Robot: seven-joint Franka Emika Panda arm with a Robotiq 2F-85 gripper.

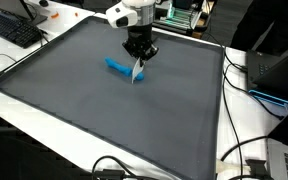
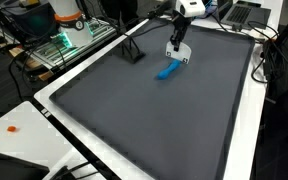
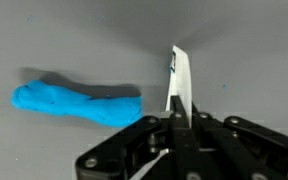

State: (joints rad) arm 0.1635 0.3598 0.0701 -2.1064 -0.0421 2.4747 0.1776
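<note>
1. My gripper is shut tight on a broad, flat white piece, with the jaws almost together.
2. The piece sticks out past the fingertips, pointing down at the grey mat in both exterior views.
3. A blue roll lies flat on the mat with one end just beside the white piece. I cannot tell whether they touch.

Matt grey mat, blue modelling clay, glossy white flat piece
</note>
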